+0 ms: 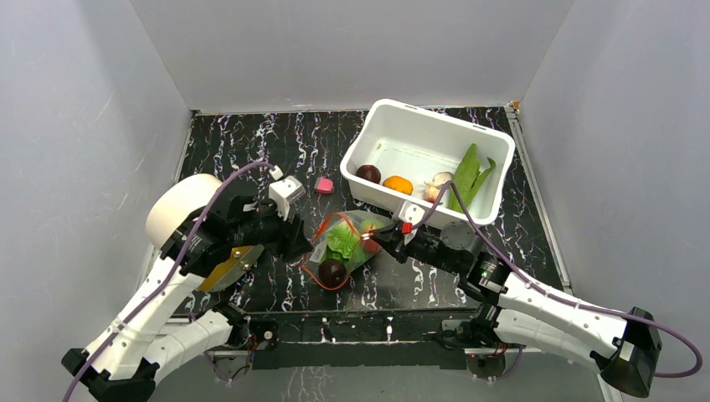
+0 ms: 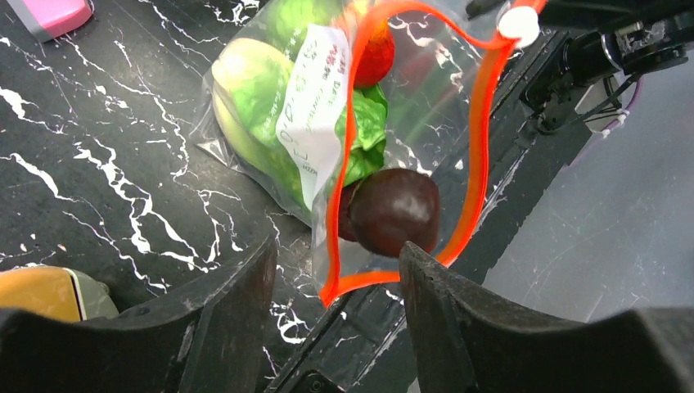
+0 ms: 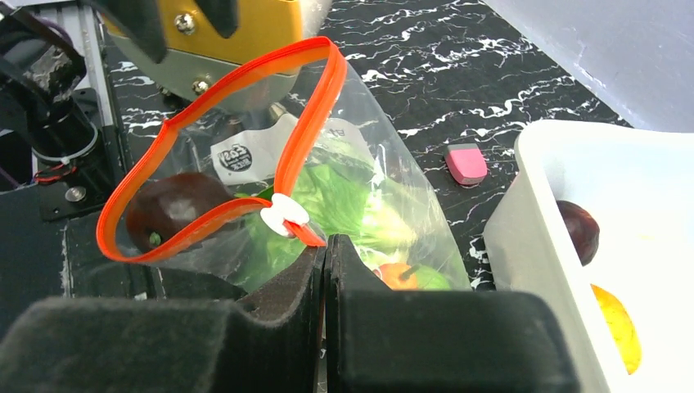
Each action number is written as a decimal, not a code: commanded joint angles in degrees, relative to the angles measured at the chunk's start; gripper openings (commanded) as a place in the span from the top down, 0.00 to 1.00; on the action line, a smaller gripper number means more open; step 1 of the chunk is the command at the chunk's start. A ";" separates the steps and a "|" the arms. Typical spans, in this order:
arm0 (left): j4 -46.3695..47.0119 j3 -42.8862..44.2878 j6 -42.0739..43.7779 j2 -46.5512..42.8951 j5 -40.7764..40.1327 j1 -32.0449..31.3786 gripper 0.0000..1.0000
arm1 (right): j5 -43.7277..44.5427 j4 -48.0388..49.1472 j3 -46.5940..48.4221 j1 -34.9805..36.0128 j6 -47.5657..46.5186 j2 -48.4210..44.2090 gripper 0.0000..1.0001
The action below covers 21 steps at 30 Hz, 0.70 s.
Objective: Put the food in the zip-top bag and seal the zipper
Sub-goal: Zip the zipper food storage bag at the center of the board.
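Observation:
The clear zip-top bag (image 1: 352, 244) hangs from my right gripper over mid-table with its mouth held open toward the near edge. Its orange-red zipper (image 2: 483, 147) forms a wide loop. Inside are the pale-green cabbage (image 2: 260, 98), a red tomato (image 2: 375, 57) and a dark purple round (image 2: 394, 210) just inside the mouth. My right gripper (image 3: 326, 246) is shut on the zipper's end beside the white slider (image 3: 278, 213). My left gripper (image 2: 335, 278) is open and empty, and its fingers straddle the near corner of the bag mouth.
The white tub (image 1: 381, 113) at the back right holds another dark purple round (image 1: 367, 173), an orange piece (image 1: 398, 184), a garlic bulb (image 1: 437, 186) and long green pods (image 1: 469, 176). A small pink piece (image 1: 323, 185) lies left of the tub. Grey walls enclose the table.

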 commanded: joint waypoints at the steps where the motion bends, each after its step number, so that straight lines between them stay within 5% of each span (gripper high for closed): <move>1: -1.74 -1.44 0.04 -1.15 -0.57 0.18 0.44 | 2.42 6.06 1.74 -1.28 5.04 0.73 1.00; 16: 3.09 -4.47 -10.43 8.37 -2.37 0.10 0.47 | 1.65 8.25 1.65 -3.57 9.02 0.75 1.00; 18: 1.36 -3.89 -11.25 10.72 -3.58 0.14 0.64 | 1.47 9.04 1.01 -4.52 10.30 0.17 1.00; 20: -1.56 -2.64 -10.43 10.66 -3.65 0.09 1.00 | 0.11 8.77 1.44 -5.51 11.11 -0.44 1.00; 21: -3.91 0.56 -9.81 10.04 -5.16 0.09 1.00 | -1.04 7.12 2.81 -5.69 11.78 -1.05 1.00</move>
